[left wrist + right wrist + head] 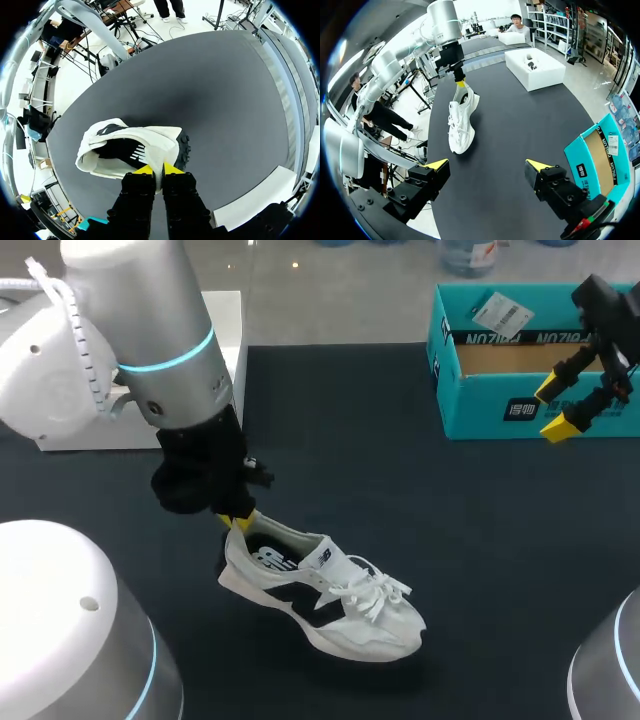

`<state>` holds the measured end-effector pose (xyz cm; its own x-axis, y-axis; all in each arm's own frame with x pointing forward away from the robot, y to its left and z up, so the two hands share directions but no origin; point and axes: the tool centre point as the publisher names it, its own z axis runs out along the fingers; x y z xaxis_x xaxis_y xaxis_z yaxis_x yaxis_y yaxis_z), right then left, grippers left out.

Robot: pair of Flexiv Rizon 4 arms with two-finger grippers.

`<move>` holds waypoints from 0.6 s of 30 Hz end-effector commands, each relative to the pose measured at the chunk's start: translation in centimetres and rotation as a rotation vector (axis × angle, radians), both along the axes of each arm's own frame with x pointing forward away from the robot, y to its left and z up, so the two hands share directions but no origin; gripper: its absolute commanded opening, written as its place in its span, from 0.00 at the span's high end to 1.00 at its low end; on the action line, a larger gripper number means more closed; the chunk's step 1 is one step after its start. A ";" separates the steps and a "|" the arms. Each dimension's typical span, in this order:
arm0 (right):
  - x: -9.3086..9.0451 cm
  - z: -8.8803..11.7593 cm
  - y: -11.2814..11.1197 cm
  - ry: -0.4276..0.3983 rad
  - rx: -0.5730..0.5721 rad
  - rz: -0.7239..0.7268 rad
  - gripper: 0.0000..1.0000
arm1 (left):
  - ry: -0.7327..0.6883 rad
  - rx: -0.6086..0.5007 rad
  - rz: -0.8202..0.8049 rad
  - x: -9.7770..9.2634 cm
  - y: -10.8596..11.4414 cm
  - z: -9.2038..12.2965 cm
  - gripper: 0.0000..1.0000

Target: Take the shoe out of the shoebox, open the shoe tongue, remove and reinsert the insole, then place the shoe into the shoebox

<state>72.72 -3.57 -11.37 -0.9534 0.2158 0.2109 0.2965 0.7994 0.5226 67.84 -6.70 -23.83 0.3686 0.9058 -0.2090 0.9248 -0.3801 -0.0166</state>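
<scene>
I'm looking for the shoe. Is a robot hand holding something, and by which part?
The left gripper pinches the white shoe by the back rim of its heel. The right gripper is open and holds nothing.

I see a white shoe held over the dark table [420, 530] — further back, a teal shoebox [500, 405] and a white box [225, 320].

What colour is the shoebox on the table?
The shoebox is teal outside, with a plain brown inside; the head view shows it best.
</scene>
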 end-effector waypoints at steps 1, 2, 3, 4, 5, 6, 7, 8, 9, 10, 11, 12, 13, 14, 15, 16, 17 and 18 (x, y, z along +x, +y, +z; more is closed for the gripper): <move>0.2 -0.1 0.0 0.002 -0.003 0.001 0.00 | 0.012 -0.006 0.005 0.4 -1.2 -1.7 1.00; 0.2 -0.1 0.0 0.002 -0.003 0.001 0.00 | 0.019 -0.015 0.010 0.4 -1.4 -1.9 1.00; 0.2 -0.1 0.0 0.002 -0.003 0.001 0.00 | 0.028 -0.027 0.014 0.4 -1.5 -2.1 1.00; 0.2 -0.1 0.0 0.002 -0.003 0.001 0.00 | 0.024 -0.033 0.014 0.4 -1.5 -2.3 1.00; 0.2 -0.1 0.0 0.002 -0.003 0.001 0.00 | 0.023 -0.036 0.014 0.4 -1.6 -2.6 1.00; 0.2 -0.1 0.0 0.002 -0.003 0.001 0.00 | 0.026 -0.039 0.013 0.4 -1.7 -2.9 1.00; 0.2 -0.1 0.0 0.002 -0.003 0.001 0.00 | 0.018 -0.047 0.009 0.4 -1.7 -3.1 1.00; 0.2 -0.1 0.0 0.002 -0.003 0.001 0.00 | 0.020 -0.052 0.004 0.4 -1.7 -3.4 1.00; 0.2 -0.1 0.0 0.002 -0.003 0.001 0.00 | 0.022 -0.052 0.003 0.4 -1.7 -3.7 1.00; 0.2 -0.1 0.0 0.002 -0.003 0.001 0.00 | 0.017 -0.044 0.006 0.4 -1.8 -4.0 1.00; 0.2 -0.1 0.0 0.002 -0.003 0.001 0.00 | 0.017 -0.044 0.007 0.5 -1.8 -4.2 1.00; 0.2 -0.1 0.0 0.002 -0.003 0.001 0.00 | 0.016 -0.044 0.011 0.6 -1.8 -4.6 1.00; 0.2 -0.1 0.0 0.002 -0.003 0.001 0.00 | 0.015 -0.043 0.013 0.6 -1.8 -4.7 1.00; 0.2 -0.1 0.0 0.002 -0.003 0.001 0.00 | 0.016 -0.042 0.016 0.6 -1.8 -5.1 1.00; 0.2 -0.1 0.0 0.002 -0.003 0.001 0.00 | 0.021 -0.038 0.019 0.6 -1.8 -5.3 1.00; 0.2 -0.1 0.0 0.002 -0.003 0.001 0.00 | 0.021 -0.035 0.022 0.6 -1.8 -5.5 1.00; 0.2 -0.1 0.0 0.002 -0.003 0.001 0.00 | 0.021 -0.035 0.023 0.5 -1.7 -5.7 1.00; 0.2 -0.1 0.0 0.002 -0.003 0.001 0.00 | 0.022 -0.036 0.023 0.4 -1.7 -5.9 1.00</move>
<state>72.72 -3.57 -11.38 -0.9534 0.2158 0.2109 0.2965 0.7994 0.5226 68.29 -8.22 -29.23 0.3421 0.9072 -0.2449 0.9329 -0.3591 -0.0271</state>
